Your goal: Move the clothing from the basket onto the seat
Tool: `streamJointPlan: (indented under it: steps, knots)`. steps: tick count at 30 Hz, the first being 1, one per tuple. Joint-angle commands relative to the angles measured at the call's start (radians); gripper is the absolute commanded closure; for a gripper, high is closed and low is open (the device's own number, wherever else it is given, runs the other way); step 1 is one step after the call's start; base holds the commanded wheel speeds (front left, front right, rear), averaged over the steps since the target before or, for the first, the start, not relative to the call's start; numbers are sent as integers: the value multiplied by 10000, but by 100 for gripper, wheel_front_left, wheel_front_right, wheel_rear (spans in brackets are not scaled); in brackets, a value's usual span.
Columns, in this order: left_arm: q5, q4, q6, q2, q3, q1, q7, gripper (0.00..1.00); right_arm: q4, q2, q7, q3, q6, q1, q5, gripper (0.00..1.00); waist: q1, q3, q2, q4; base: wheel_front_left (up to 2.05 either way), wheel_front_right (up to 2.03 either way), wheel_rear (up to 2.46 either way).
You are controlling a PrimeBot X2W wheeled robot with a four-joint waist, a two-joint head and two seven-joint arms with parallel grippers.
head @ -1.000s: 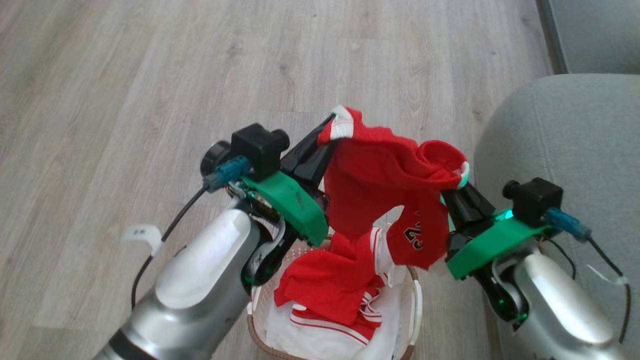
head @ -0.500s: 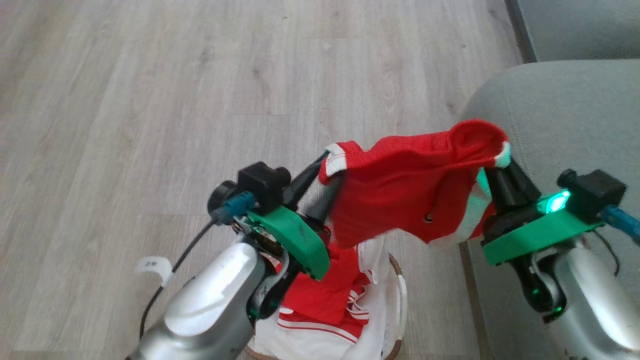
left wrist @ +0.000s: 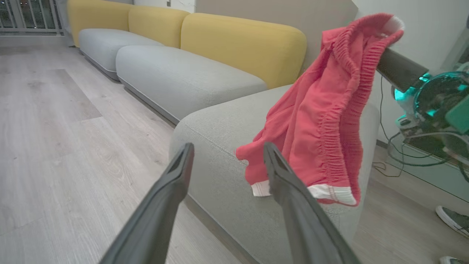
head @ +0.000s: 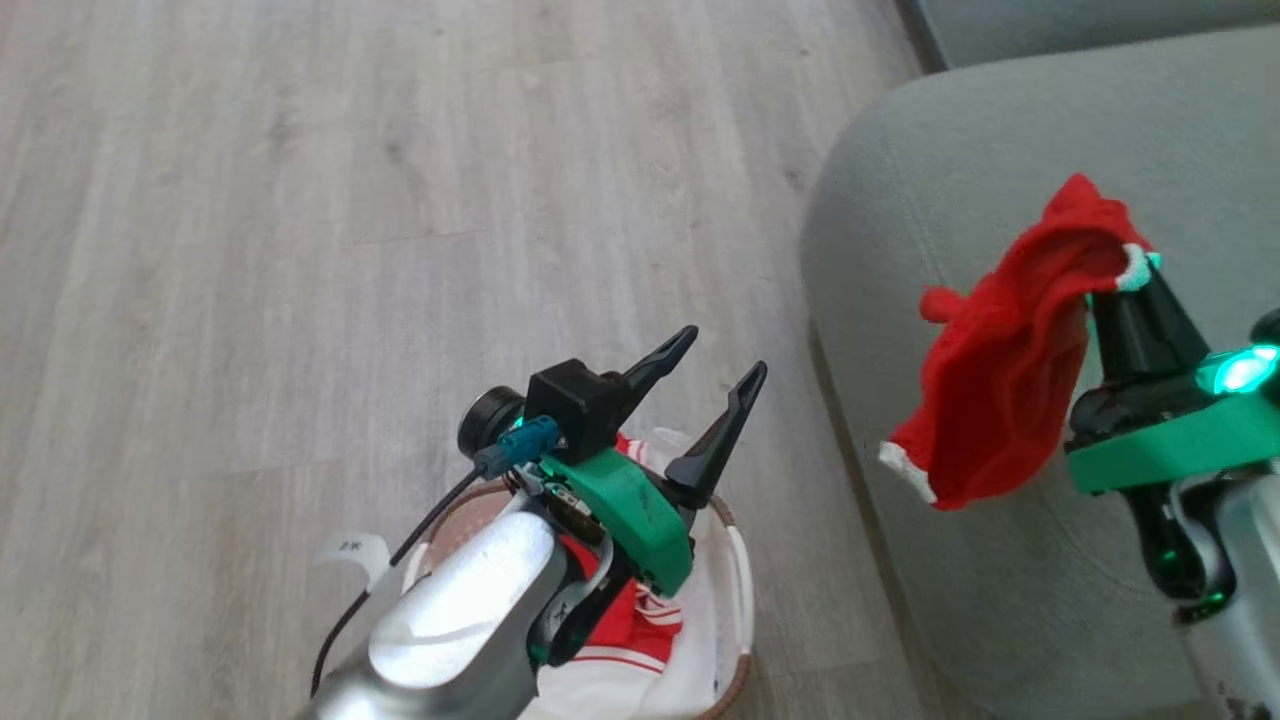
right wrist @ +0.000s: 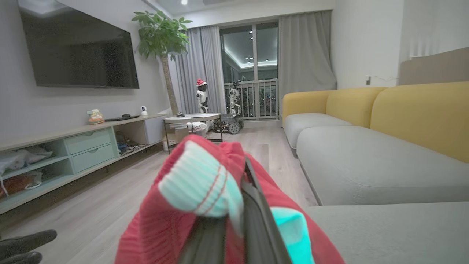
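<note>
Over the seat (head: 1000,150) edge, 1 red garment (head: 1010,390) hangs from the right gripper (head: 1125,275), clamped on its white-trimmed waistband. 1 s ago both grippers held it above the basket (head: 738,570). The left gripper (head: 725,352) has let go, fingers spread, over the remaining clothing (head: 640,625). Pale wood floor (head: 300,200), yellow sofa backs (left wrist: 242,44).

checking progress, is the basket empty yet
Not empty: red and white clothing lies inside the basket.

Soft even light, perhaps slight blur
</note>
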Motion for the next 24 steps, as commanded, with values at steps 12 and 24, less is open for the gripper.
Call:
streamJointPlan:
  steps: [12, 24]
  knots:
    - [348, 376, 264, 105, 360, -523, -528, 0, -1292, -354, -65, -497, -2, 190, -3, 100, 0, 248, 0, -2048, 0, 0, 0]
    - [576, 555, 285, 91, 390, -686, -846, 0, -1807, -329, -65, -716, -2, 443, -66, 100, 0, 347, 0, -2978, 0, 0, 0]
